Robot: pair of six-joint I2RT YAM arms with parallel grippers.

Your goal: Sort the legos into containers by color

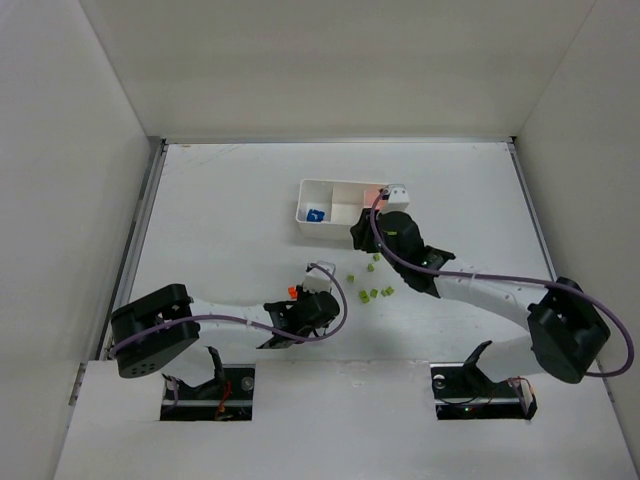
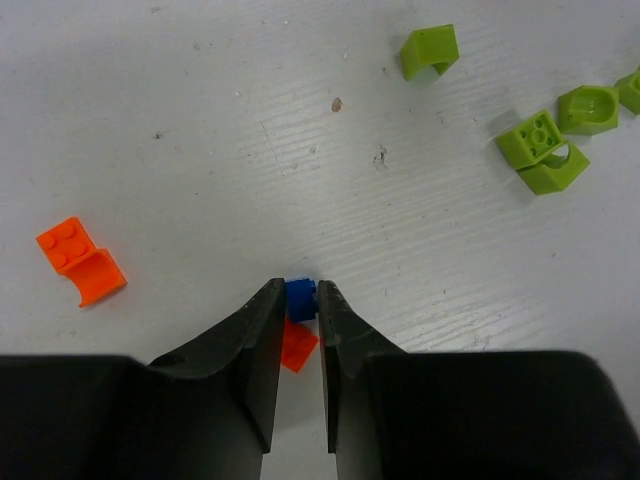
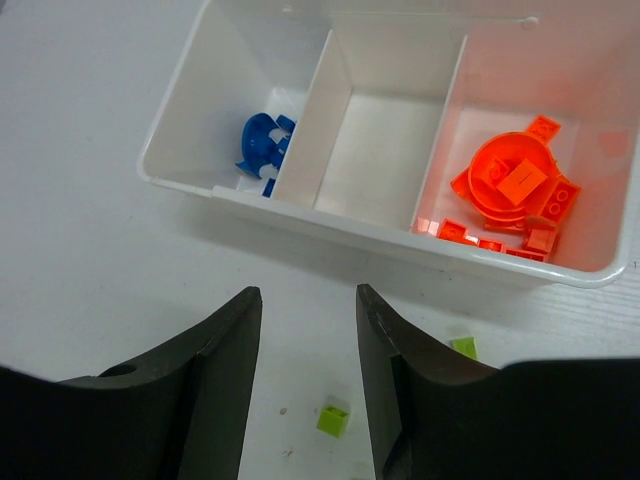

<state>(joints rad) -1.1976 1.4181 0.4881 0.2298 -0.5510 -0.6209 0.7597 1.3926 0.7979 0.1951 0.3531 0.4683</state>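
The left end effector (image 2: 299,293) pinches a tiny blue plastic brick (image 2: 301,300) on the white bench (image 2: 200,120) (an orange-red brick (image 2: 297,347) lies right beside it), presumably bound for the blue-holding compartment of the white plastic tray (image 3: 330,222). The right end effector (image 3: 308,295) hangs partly open, empty, beside that tray.

- tray (image 3: 330,222): made of smooth, glossy white plastic
- bricks (image 2: 80,262): moulded in smooth, shiny plastic
- table (image 2: 200,120): finished matt white, faintly ridged and scuffed
- left fingers (image 2: 250,350): formed of matt black plastic
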